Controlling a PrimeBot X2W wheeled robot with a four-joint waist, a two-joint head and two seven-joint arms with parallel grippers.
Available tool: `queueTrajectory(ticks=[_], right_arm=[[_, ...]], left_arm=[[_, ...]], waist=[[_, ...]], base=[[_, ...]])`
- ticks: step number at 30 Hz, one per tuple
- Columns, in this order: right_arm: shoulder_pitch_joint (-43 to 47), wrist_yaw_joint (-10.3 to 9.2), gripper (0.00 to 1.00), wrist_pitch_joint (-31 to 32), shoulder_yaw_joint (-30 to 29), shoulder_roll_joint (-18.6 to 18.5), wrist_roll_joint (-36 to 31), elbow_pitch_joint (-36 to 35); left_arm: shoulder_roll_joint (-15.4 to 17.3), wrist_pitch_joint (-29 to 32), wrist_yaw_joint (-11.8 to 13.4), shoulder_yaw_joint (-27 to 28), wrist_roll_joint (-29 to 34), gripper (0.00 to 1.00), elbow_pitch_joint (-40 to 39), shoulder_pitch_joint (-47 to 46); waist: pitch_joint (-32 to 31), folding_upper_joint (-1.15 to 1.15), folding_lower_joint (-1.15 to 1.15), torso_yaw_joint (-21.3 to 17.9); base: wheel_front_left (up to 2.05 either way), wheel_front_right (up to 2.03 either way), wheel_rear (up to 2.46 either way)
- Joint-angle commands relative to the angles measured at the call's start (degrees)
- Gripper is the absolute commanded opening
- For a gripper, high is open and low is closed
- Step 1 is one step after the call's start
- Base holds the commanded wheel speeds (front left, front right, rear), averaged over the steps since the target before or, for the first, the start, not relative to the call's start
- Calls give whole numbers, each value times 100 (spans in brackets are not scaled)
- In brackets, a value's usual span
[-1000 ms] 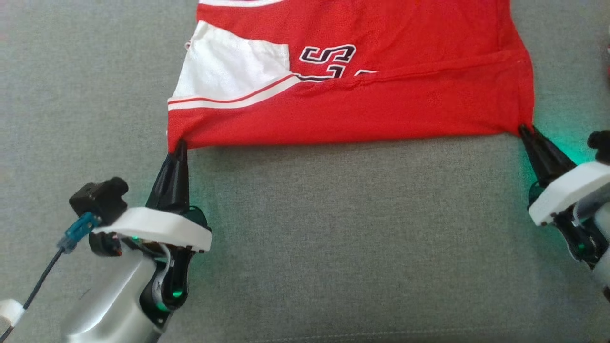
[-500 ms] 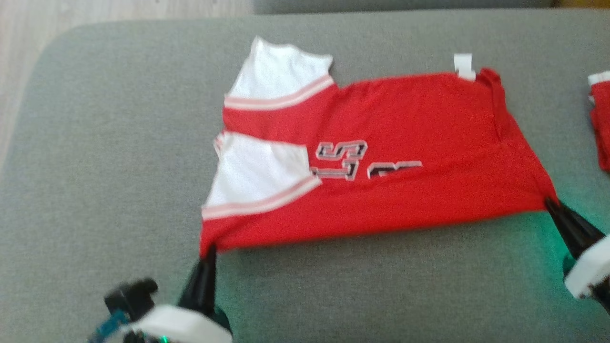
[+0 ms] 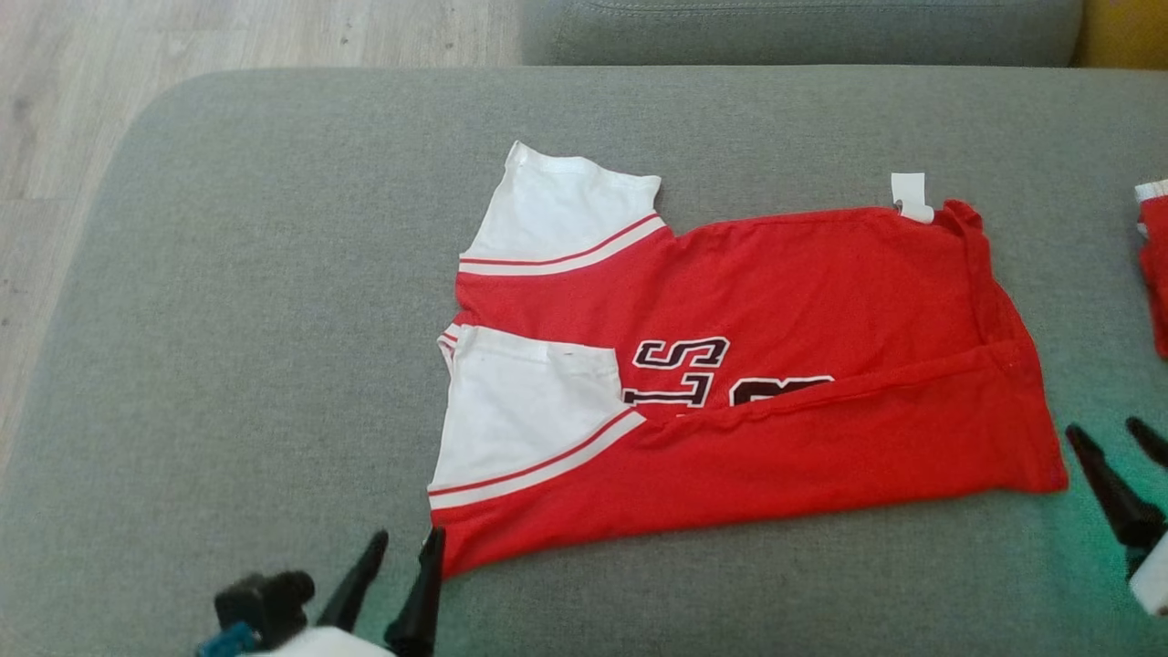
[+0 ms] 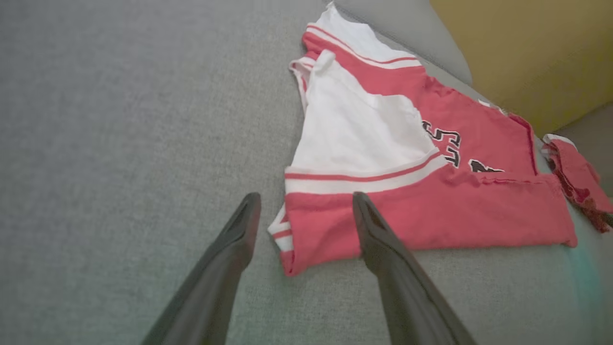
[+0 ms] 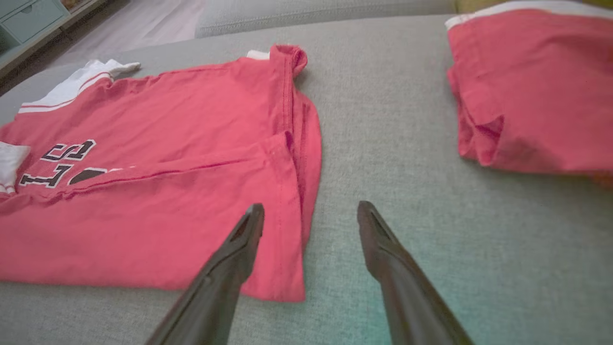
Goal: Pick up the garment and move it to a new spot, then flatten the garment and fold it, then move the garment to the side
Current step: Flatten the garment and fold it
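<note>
One folded red-and-white jersey [image 3: 776,365] and one red bundle [image 3: 1154,274] are laid on one grey cushion [image 3: 274,319]. Two grippers are counted: left gripper [image 3: 407,537] and right gripper [image 3: 1104,426], both spread wide and empty.

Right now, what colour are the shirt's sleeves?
The sleeves are white with a red stripe; the head view shows them best.

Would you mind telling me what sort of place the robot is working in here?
Likely a home living room: the red-and-white jersey lies on a grey fabric sofa cushion, pale wood-plank flooring runs beyond it, and a teal drawer unit stands nearby.
</note>
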Motion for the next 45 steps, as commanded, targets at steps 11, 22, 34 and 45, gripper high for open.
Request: queueTrajectory(ticks=[11, 22, 34, 45], right_arm=[[-161, 37, 100, 22, -672, -308, -689, -562], [-902, 37, 100, 568, -1074, -85, -1361, -1212], [-1115, 37, 100, 671, -1320, 182, -1613, -1411], [-1410, 37, 100, 692, -1440, 301, -1698, -1445]], left_arm=[[1381, 1558, -433, 463, 863, 100, -1191, -2978], [763, 4254, -1777, 4, 505, 100, 1488, -6399], [391, 4880, -2027, -488, 889, 100, 3757, -7603], [249, 4525, -2143, -918, 1065, 0, 4331, -7794]], waist=[[699, 0, 1, -261], [1788, 0, 1, -957], [2346, 0, 1, -1423], [2420, 0, 1, -1433]], base=[[0, 0, 0], [0, 0, 0], [0, 0, 0], [0, 0, 0]])
